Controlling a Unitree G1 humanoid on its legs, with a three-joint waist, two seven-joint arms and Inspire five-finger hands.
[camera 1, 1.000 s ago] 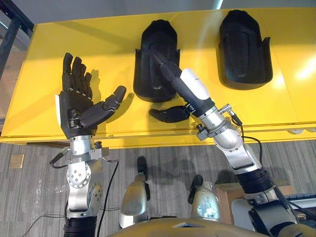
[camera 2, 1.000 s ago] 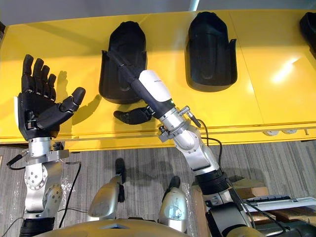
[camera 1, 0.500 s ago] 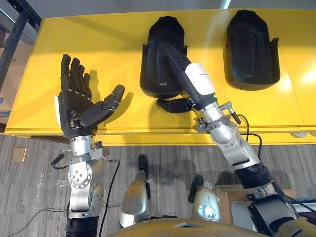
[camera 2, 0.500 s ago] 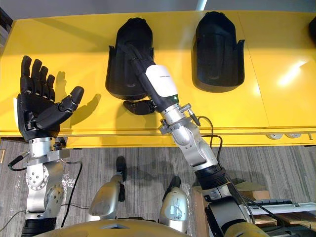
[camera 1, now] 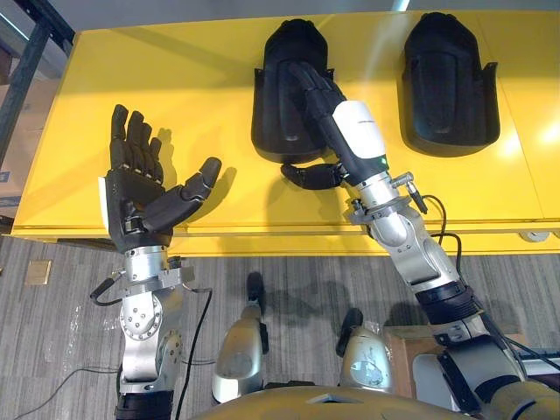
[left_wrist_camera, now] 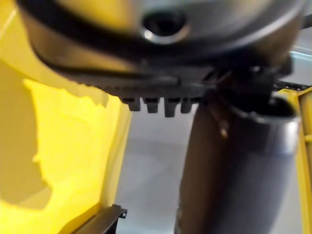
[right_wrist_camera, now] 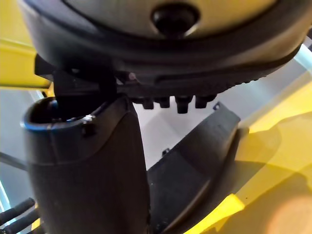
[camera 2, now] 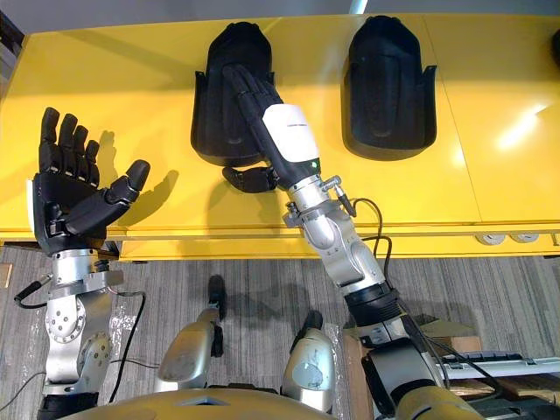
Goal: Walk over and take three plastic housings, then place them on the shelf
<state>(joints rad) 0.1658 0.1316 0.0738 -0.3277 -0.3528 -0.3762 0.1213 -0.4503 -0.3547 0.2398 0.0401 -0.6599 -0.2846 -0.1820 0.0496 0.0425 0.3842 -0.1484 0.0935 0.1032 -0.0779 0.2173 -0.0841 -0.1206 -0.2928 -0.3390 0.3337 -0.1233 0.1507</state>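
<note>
Under right hand (camera 1: 352, 131), housing (camera 1: 275, 105) lengthwise, rounded end far

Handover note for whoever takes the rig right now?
Left hand: open, palm facing inward, holding nothing, above the left part of the yellow table.
Right hand: open, its straight fingers held above the left plastic housing, thumb by the housing's near edge; no grasp closed yet.
Things: the left housing and the right plastic housing both lie flat on the table, apart from each other.
Done: walked up, right hand above the first housing.
Left: close the grasp and lift, collect three housings, place them on the shelf.
</note>
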